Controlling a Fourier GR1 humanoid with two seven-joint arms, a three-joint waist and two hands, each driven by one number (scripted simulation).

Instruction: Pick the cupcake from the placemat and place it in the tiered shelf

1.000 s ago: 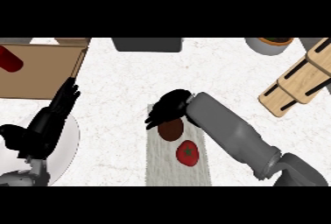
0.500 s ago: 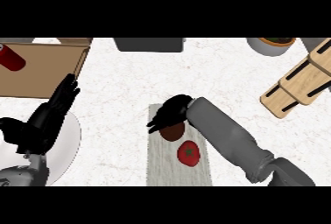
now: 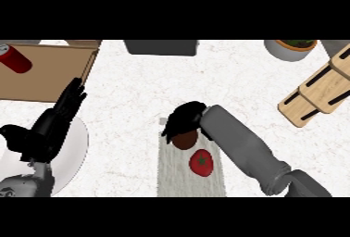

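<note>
While its fingers curl over the top of the cupcake (image 3: 184, 139), the right hand (image 3: 183, 119) sits at the mat's (image 3: 179, 178) twelve o'clock end; a tomato (image 3: 201, 163) lies just beside the cupcake at five o'clock. Well apart at nine o'clock, the left hand (image 3: 49, 129) rests with straight fingers over a plate (image 3: 74, 157); the shelf (image 3: 325, 90) stands at two o'clock.

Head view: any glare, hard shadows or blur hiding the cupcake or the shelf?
Head view: light is flat and even, no glare or hard shadows. The cupcake is half hidden by the right hand, not by blur. The wooden shelf is cut by the right edge; the left hand is sharp.
</note>
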